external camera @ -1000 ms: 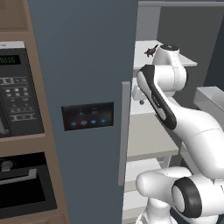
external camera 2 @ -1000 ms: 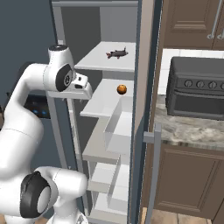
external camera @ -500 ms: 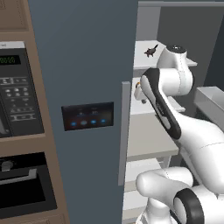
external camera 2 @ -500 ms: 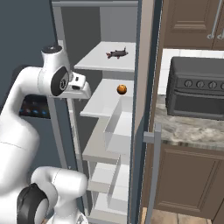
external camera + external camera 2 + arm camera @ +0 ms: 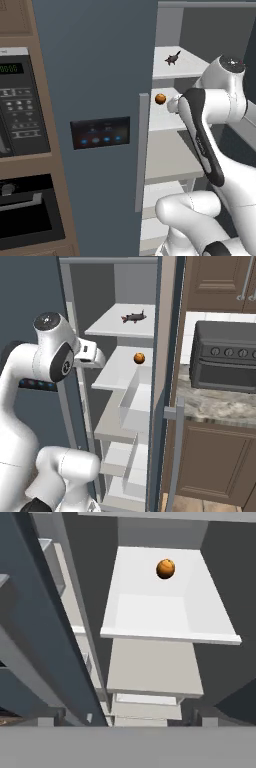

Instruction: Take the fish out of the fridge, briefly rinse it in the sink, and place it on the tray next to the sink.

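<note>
The small dark spiky-finned fish (image 5: 133, 317) lies on the top white shelf (image 5: 111, 326) of the open slate-blue fridge (image 5: 100, 75). A small orange ball (image 5: 165, 568) sits one shelf lower. My two-finger gripper (image 5: 127, 721) hangs before that shelf, spread wide, empty.

- fridge (image 5: 95, 75): slate blue-grey door, white shelves
- fish (image 5: 133, 317): dark brown-black
- ball (image 5: 165, 568): orange
- control panel (image 5: 100, 132): dark, blue lights
- countertop (image 5: 220, 406): grey marbled
- cabinets (image 5: 215, 276): dark brown
</note>
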### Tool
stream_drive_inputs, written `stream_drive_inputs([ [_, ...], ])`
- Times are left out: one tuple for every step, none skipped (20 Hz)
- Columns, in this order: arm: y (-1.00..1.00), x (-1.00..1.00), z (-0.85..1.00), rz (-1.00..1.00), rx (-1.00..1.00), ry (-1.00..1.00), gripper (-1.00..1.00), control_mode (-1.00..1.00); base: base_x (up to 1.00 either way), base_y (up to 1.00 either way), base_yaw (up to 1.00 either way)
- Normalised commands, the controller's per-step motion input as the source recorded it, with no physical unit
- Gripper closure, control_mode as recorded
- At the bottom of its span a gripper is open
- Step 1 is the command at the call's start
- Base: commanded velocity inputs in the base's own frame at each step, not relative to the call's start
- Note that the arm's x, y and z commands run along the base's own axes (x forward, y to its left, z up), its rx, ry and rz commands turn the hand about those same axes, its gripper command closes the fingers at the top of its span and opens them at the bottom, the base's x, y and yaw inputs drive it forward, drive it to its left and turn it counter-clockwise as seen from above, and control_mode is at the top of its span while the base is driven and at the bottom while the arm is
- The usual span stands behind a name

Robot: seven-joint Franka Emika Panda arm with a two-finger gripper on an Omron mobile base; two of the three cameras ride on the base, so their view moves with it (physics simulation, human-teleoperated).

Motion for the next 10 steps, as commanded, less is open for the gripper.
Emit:
stream_drive_inputs([
  [-0.36, -0.11, 0.46, -0.03, 0.0, -0.19, -1.0, -1.0, 0.0, 0.0, 0.0],
  [-0.39, -0.11, 0.47, -0.04, 0.0, -0.19, -1.0, -1.0, 0.0, 0.0, 0.0],
  [-0.41, -0.11, 0.5, -0.04, 0.0, -0.19, -1.0, -1.0, 0.0, 0.0, 0.0],
  [-0.41, -0.04, 0.54, -0.06, 0.0, -0.19, -1.0, -1.0, 0.0, 0.0, 0.0],
  [-0.4, 0.0, 0.55, -0.08, 0.0, -0.17, -1.0, -1.0, 0.0, 0.0, 0.0],
  [-0.41, 0.0, 0.54, -0.09, 0.0, -0.14, -1.0, -1.0, 0.0, 0.0, 0.0],
  [-0.42, 0.0, 0.46, -0.06, 0.0, -0.07, -1.0, -1.0, 0.0, 0.0, 0.0],
  [-0.46, 0.0, 0.36, -0.05, 0.0, -0.06, -1.0, -1.0, 0.0, 0.0, 0.0],
  [-0.46, 0.0, 0.31, -0.05, 0.01, -0.05, -1.0, -1.0, 0.0, 0.0, 0.0],
  [-0.45, 0.0, 0.26, -0.05, 0.01, -0.06, -1.0, -1.0, 0.0, 0.0, 0.0],
])
